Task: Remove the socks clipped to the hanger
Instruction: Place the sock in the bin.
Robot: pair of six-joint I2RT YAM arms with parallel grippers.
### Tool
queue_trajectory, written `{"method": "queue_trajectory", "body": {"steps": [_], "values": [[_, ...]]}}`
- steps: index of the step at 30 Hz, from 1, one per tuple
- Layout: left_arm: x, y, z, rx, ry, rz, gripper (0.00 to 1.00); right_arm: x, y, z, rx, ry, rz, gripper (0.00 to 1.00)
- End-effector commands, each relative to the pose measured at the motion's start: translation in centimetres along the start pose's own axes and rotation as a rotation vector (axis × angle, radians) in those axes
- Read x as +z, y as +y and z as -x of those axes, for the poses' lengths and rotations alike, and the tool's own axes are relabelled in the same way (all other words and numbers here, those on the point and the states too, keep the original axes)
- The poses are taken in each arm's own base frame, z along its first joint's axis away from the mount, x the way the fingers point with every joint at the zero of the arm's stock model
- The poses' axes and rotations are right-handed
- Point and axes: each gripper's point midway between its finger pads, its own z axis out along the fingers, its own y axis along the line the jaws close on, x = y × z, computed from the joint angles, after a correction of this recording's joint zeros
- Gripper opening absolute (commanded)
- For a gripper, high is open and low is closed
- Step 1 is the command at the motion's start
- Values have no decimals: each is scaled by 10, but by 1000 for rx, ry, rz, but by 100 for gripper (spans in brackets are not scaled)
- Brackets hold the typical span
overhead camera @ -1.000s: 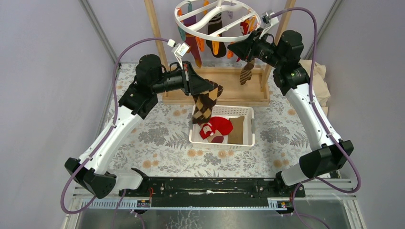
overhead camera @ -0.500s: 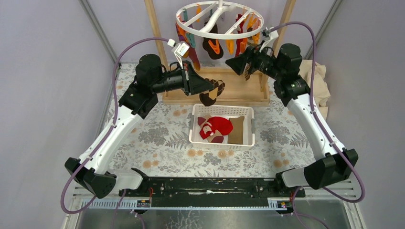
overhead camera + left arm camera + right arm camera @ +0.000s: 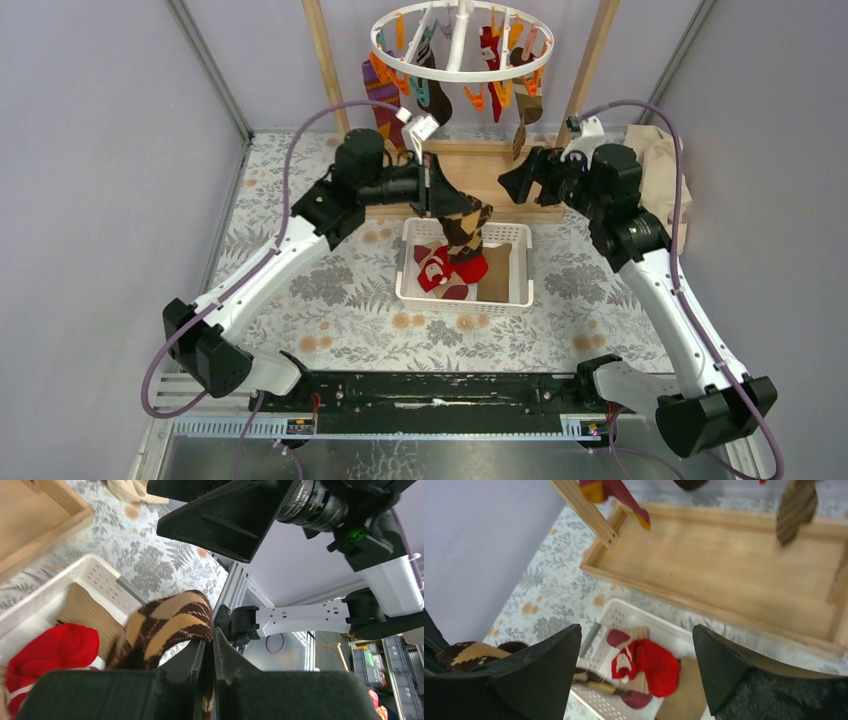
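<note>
Starting nearest: basket [image 3: 466, 300] mid-table w/ red sock [image 3: 462, 264] + tan sock [image 3: 497, 272] inside. L gripper [image 3: 210, 636] pinched tight on argyle sock [image 3: 167, 622], which hangs over the basket's far part, toe touching or just above the pile, can't tell which. R gripper [image 3: 634, 630] spread wide, empty, hovering beyond basket near rack base [image 3: 734, 565]. Far end, up high: hanger [image 3: 458, 76] w/ several more clipped on, e.g. striped sock [image 3: 381, 100] on left, brown sock [image 3: 527, 108] on right. Step prob = drop argyle sock into basket. Risks: it sits near the far rim, so letting go there could leave it draped over the edge or off onto table [image 3: 330, 290]; R arm reaching up next may tug hanger sideways, set it swinging & miss the grab; both arms are close together by the basket, so a bump is possible
</note>
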Motion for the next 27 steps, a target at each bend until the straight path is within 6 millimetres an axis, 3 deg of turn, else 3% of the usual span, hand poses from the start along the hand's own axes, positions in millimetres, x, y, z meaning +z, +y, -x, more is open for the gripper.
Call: {"method": "queue_trajectory", "body": {"steps": [1,11,18,20,23,27], "values": [[23,5,-13,3,-2,-11,14,-18,-16,-20,34,27,-106,89],[73,38,-80,-35,124,59,19,-36,-27,-68,86,97,-141,90],[92,80,-127,-83,197,166,61,-40,-29,-90,121,139,-138,90],[92,92,-134,-84,205,206,68,-41,-29,-95,129,150,-138,89],[89,102,-140,-70,216,259,97,-42,-30,-103,136,167,-138,90],[76,107,-133,-17,198,345,99,-42,-31,-112,146,188,-135,90]]}}
